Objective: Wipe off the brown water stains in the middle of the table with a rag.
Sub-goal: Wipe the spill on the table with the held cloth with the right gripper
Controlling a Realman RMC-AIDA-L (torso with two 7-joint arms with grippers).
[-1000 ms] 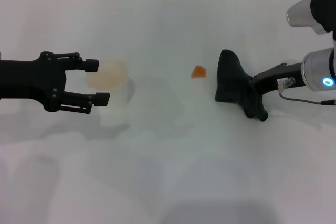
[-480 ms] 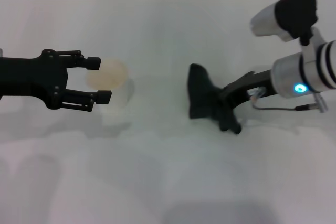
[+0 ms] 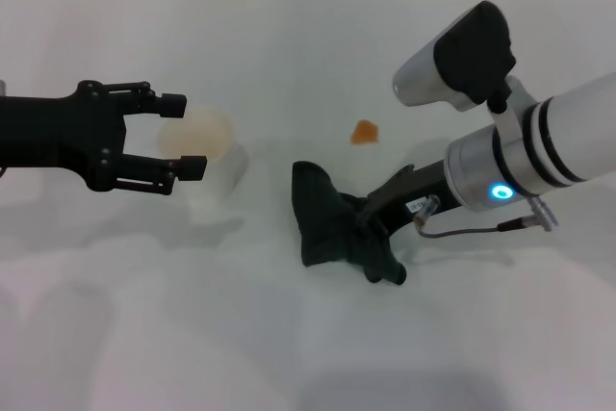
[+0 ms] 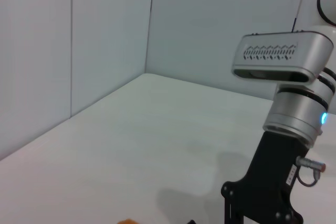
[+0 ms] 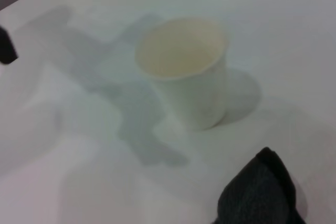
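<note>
I see the rag (image 3: pixel 332 228) as a dark, crumpled cloth lying on the white bench (image 3: pixel 308 334), near the small orange-brown stain (image 3: pixel 364 132) but apart from it, toward me. My right gripper (image 3: pixel 371 233) has its fingers clamped on the rag's trailing end. My left gripper (image 3: pixel 178 137) hovers with fingers spread wide short of a white paper cup (image 3: pixel 207 156), not touching it.

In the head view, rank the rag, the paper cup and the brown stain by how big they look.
1. The rag, held by the right gripper
2. The paper cup, slightly smaller, partly hidden by the left gripper
3. The brown stain, far smallest
</note>
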